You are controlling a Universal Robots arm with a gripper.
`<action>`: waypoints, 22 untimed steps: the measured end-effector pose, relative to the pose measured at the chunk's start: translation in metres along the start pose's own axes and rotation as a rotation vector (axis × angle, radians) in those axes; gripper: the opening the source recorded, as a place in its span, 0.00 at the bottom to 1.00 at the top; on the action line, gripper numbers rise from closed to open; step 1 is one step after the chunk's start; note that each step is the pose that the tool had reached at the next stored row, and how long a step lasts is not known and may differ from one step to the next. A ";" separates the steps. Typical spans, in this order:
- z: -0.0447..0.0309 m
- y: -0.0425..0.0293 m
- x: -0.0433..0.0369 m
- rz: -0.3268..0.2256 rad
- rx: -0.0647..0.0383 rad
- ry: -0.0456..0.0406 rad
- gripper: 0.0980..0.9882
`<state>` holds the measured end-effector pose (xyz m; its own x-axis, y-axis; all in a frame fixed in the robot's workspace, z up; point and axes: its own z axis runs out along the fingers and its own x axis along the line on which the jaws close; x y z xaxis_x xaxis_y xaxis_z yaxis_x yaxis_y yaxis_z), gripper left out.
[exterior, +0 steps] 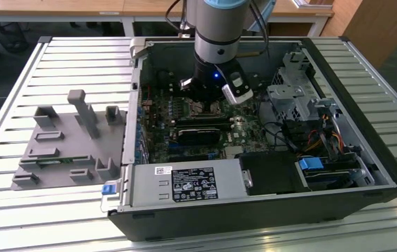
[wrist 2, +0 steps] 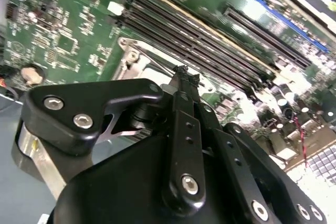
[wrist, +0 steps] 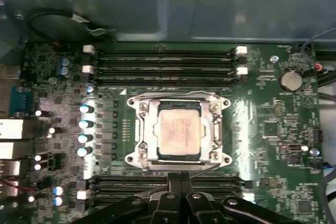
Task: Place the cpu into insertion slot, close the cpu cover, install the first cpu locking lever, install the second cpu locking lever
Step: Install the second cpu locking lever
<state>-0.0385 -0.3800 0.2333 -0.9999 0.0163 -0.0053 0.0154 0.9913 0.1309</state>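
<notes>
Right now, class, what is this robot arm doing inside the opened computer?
The arm's gripper hangs low over the green motherboard, its jaws together and holding nothing, right beside the square silver-rimmed insertion slot. The pale silver-grey square cpu already lies in that slot, and the thin silver metal cpu cover frames it, lying flat.

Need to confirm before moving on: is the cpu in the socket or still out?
In. The cpu lies flat inside the socket, metal frame around it.
</notes>
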 end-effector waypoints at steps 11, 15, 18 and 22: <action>0.0043 -0.0059 0.0051 0.002 -0.025 0.0122 0.01; 0.0045 -0.0097 0.0053 0.002 -0.048 0.0135 0.01; 0.0053 -0.0109 0.0068 0.002 -0.055 0.0136 0.01; 0.0071 -0.0117 0.0113 0.002 -0.066 0.0137 0.01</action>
<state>-0.0499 -0.3904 0.2247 -0.9998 0.0158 0.0085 0.0172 0.9805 0.1960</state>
